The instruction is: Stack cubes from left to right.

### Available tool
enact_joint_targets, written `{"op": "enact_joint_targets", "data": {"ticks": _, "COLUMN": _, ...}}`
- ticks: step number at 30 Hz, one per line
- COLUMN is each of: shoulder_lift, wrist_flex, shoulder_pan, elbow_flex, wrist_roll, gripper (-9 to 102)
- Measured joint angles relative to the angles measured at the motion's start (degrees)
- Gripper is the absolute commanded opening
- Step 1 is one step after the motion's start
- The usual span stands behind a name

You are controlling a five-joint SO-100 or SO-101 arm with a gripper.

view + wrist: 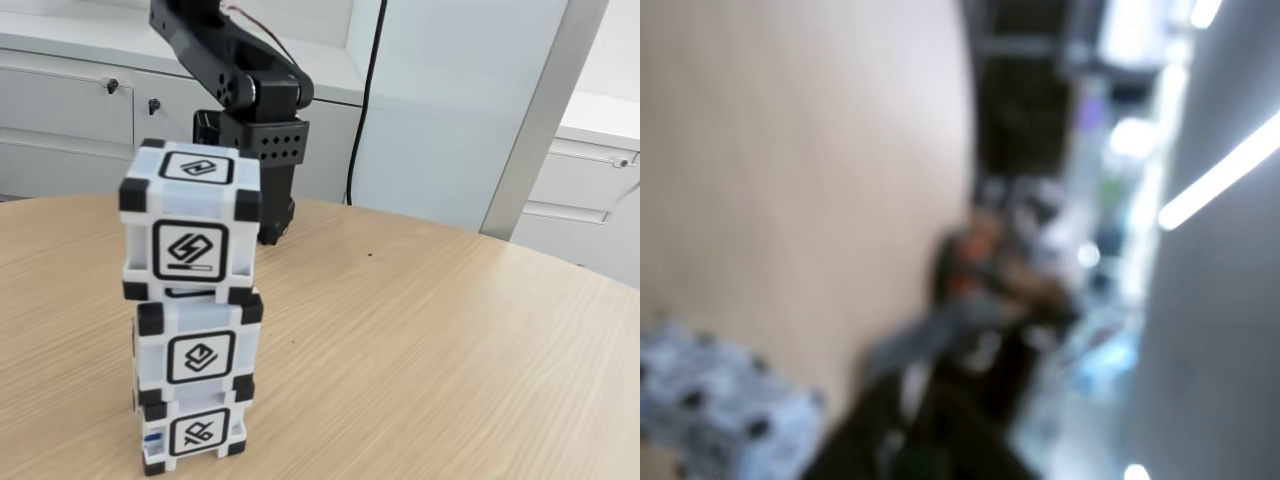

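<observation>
Three cubes (190, 310) stand stacked near your bench's (420, 350) front edge; the end effector's state cannot be told.

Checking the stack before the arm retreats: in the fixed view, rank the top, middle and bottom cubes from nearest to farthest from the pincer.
1. top cube, highest; the pincer is out of view.
2. middle cube, lower.
3. bottom cube, lowest, on the table.
</observation>
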Motion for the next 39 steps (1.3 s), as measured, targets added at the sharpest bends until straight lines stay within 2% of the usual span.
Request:
{"op": "enact_joint_targets", "data": {"ticks": 8, "shoulder_lift": 15.6, "wrist_flex": -13.0, "shoulder_pan": -1.1, "elbow_flex": 27.6, "wrist_roll": -0.9, "gripper": 0}}
{"op": "enact_joint_targets", "data": {"ticks": 17, "shoulder_lift": 16.9, "wrist_flex": -25.5, "shoulder_pan": -0.4, "elbow_flex": 53.8, "wrist_roll": -0.9, "gripper": 0}}
{"op": "enact_joint_targets", "data": {"ticks": 25, "shoulder_lift": 17.1, "wrist_flex": -26.4, "shoulder_pan": -0.1, "elbow_flex": 63.5, "wrist_roll": 1.8, "gripper": 0}}
{"op": "enact_joint_targets", "data": {"ticks": 39, "shoulder_lift": 17.1, "wrist_flex": -20.8, "shoulder_pan": -0.1, "elbow_flex": 64.2, "wrist_roll": 2.2, "gripper": 0}}
